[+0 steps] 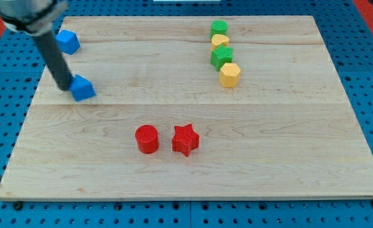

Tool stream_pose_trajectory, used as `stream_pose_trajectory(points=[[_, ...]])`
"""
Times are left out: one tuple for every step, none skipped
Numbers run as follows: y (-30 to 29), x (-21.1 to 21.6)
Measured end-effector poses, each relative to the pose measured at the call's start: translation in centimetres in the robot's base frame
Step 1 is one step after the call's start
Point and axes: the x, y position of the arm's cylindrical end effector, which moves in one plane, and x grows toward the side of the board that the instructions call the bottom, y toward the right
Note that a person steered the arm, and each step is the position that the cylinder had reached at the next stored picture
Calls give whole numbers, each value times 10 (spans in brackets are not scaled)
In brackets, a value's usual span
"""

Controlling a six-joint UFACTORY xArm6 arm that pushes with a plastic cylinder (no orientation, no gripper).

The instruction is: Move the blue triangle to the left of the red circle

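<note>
Your blue triangle (82, 88) sits near the worktop's (287, 164) left edge, my tip (66, 86) touching its left side. There is no claw, so nothing is held. The push down-right toward the red circle's (147, 139) left remains.

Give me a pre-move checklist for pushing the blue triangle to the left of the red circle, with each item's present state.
1. My tip at the blue triangle block, on its view-left side: ok.
2. Whether they actually touch: cannot tell.
3. Red circle block in view: ok.
4. Board left of the red circle free: ok.
5. Other blue block away from the path, toward the view's top: ok.
6. Red star block on the circle's far side: ok.
</note>
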Motion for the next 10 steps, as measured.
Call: stream_pose_trajectory(points=[[6,-13],[30,-17],[52,37],[53,71],[53,84],[53,97],[53,97],[52,67],[74,46],[80,68]])
